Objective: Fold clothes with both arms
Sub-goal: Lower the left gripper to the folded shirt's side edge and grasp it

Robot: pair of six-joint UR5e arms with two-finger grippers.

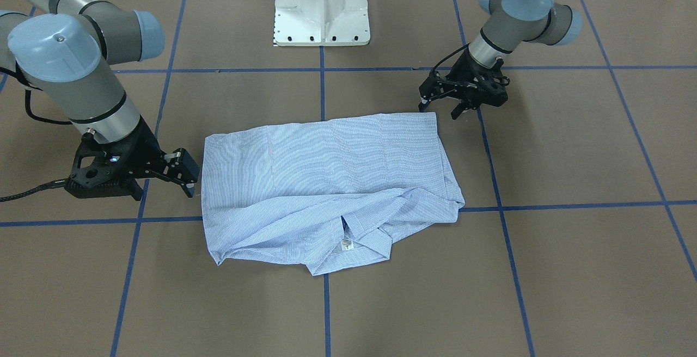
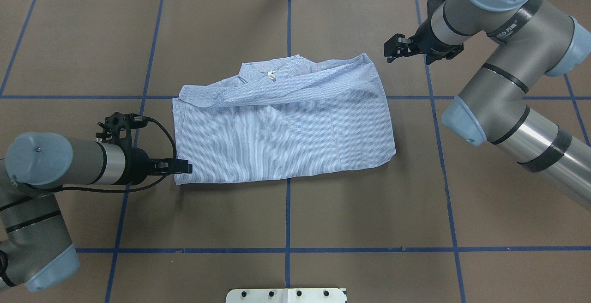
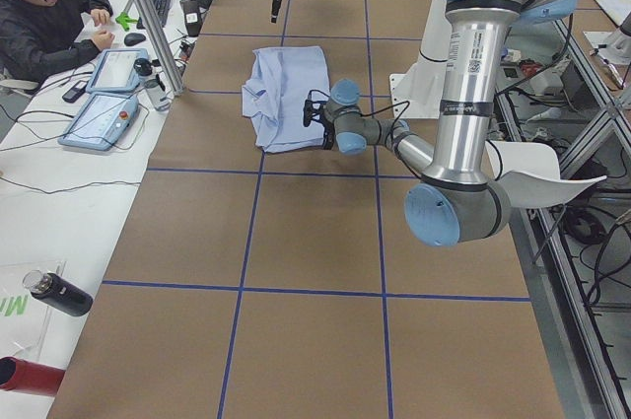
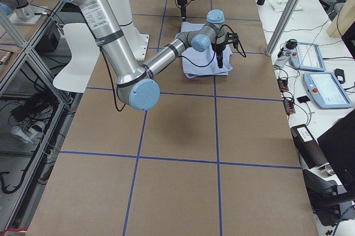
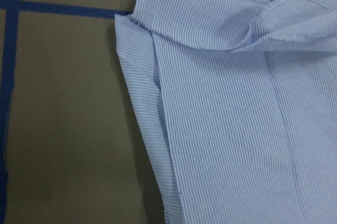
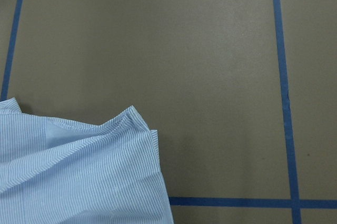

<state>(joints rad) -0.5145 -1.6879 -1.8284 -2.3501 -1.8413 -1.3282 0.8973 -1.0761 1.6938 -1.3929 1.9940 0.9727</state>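
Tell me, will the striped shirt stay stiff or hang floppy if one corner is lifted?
Probably floppy: the shirt lies in soft folds, wrinkled near its collar. Likely light, thin cloth; a push may bunch it.

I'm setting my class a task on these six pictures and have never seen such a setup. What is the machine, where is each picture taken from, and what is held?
It is a robot with a left arm and a right arm, each ending in a pincer. One camera faces it, one looks over its shoulders, two stand at the table's ends, and one rides on each wrist. A striped blue shirt, partly folded, lies on the brown table. The left pincer sits beside one corner, the right pincer near another. Neither grips the shirt.
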